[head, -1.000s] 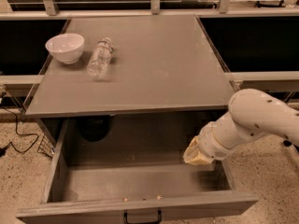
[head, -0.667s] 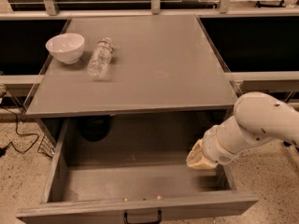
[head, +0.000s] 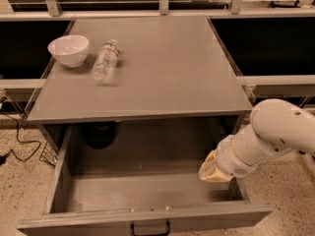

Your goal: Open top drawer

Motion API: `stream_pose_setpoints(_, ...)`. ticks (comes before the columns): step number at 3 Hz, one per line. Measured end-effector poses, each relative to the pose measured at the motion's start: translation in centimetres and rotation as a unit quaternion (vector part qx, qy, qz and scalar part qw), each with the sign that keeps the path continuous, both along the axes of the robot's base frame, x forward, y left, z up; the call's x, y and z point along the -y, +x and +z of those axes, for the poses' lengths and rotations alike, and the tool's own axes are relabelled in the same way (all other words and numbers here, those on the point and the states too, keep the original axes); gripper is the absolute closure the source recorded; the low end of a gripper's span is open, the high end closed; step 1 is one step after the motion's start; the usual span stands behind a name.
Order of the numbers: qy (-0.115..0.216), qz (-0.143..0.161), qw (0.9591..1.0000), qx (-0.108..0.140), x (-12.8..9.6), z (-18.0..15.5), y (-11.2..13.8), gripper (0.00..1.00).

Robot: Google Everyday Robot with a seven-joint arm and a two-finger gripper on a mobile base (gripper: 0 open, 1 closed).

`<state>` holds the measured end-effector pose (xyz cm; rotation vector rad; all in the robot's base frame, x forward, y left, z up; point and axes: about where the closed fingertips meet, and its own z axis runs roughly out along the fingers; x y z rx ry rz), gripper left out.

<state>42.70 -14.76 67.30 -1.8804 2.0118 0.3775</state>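
Top drawer (head: 142, 193) is sticking way out from under the table (head: 172, 77), right at the bottom of the view, deep grey inside with a few pale specks by the front wall, and its black loop handle (head: 150, 228) is peeking up at the bottom edge. The gripper (head: 214, 168), a tan tip on a chunky white arm (head: 275, 136) reaching in from the right, sits over the drawer's right side close to the side wall; it's pinched together. Up on the table's far left corner there's a white bowl (head: 69, 49) with a plastic water bottle (head: 106, 60) lying on its side just beside it
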Motion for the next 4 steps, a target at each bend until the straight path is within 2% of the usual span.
stream_pose_setpoints(4,-0.002,0.000,0.9997,-0.026,0.5,-0.1,-2.1,1.00)
